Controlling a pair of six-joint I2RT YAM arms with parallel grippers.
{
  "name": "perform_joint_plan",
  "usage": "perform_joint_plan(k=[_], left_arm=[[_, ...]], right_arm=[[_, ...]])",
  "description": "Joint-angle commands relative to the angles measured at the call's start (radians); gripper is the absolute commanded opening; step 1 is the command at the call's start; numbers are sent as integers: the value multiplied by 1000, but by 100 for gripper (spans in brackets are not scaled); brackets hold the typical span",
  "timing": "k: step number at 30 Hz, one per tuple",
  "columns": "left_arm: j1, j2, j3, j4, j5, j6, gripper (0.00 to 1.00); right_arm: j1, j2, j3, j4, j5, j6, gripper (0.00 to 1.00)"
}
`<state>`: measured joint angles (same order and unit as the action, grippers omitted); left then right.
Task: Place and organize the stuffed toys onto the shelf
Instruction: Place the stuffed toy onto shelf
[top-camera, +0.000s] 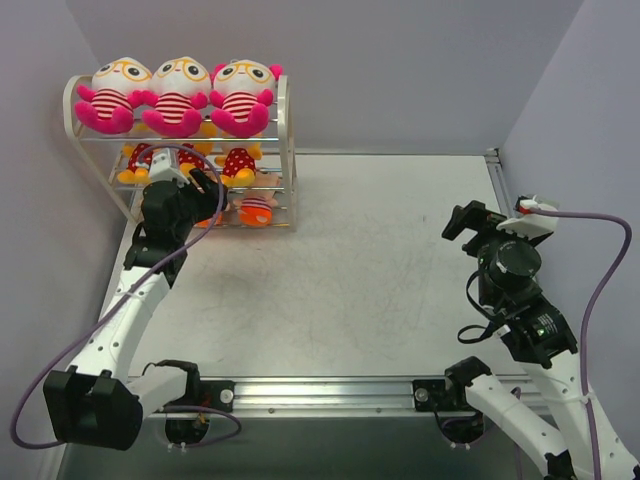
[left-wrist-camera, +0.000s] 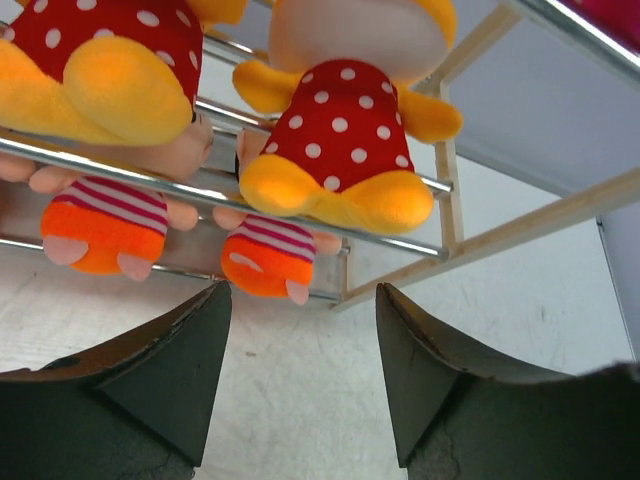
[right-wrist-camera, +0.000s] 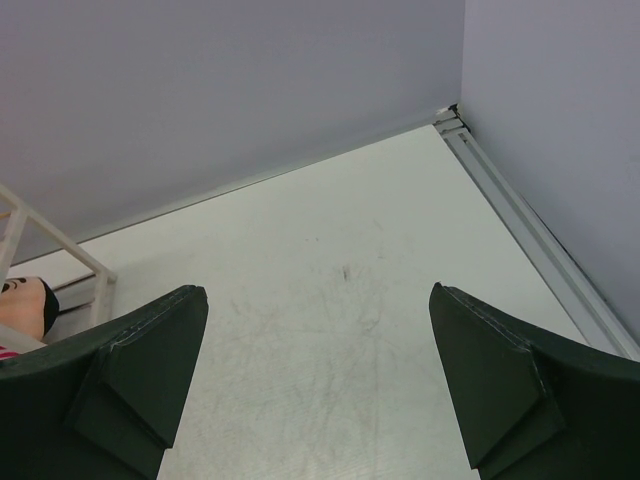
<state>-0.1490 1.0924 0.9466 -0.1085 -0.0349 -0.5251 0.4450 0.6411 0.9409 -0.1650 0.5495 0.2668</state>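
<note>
Stuffed toys (top-camera: 181, 95) sit upright on shelf (top-camera: 290, 150), facing outward.

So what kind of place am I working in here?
Probably a lab test cell, not a home: bare lavender walls, a plain tabletop edged with aluminium rail, and one wire shelf of plush toys.

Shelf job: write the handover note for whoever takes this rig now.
Left hand: open, empty, facing the shelf. Right hand: open, empty, over the table.
Pink striped dolls: three on the top tier. Dotted-dress dolls: middle tier. Orange-pants dolls: bottom tier, two in view, left arm hides the rest.
Done: no doll shows on the table.
To do: probably check the bottom row, back off.
</note>
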Motion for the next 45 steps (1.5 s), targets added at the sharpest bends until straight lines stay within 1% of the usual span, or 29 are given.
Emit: perform_joint_plan(k=[1, 5, 10, 18, 22, 25, 30, 31, 35, 45], left_arm=[[0, 50, 17, 196, -52, -33, 67], [-4, 115, 53, 211, -77, -35, 66], [-14, 172, 63, 245, -117, -33, 65], [-24, 219, 64, 314, -131, -35, 61], [-27, 248, 80, 323, -134, -35, 57], [-35, 253, 89, 323, -138, -33, 51], [-38, 248, 90, 322, -149, -29, 33], [-37, 248, 92, 322, -151, -27, 28], [-37, 251, 100, 322, -152, -13, 24], [-37, 259, 121, 316, -155, 8, 24]], right_arm=[[12, -12, -13, 53, 33, -20, 99], [20, -21, -24, 61, 41, -24, 99], [35, -35, -28, 64, 66, -35, 99], [49, -47, -36, 62, 87, -41, 99], [55, -49, -37, 62, 93, -41, 99], [57, -49, -36, 62, 96, -43, 99], [61, -50, -36, 61, 99, -43, 99], [61, -50, -36, 61, 99, -43, 99], [64, -55, -37, 58, 101, -43, 99], [67, -66, -42, 53, 109, -38, 99]])
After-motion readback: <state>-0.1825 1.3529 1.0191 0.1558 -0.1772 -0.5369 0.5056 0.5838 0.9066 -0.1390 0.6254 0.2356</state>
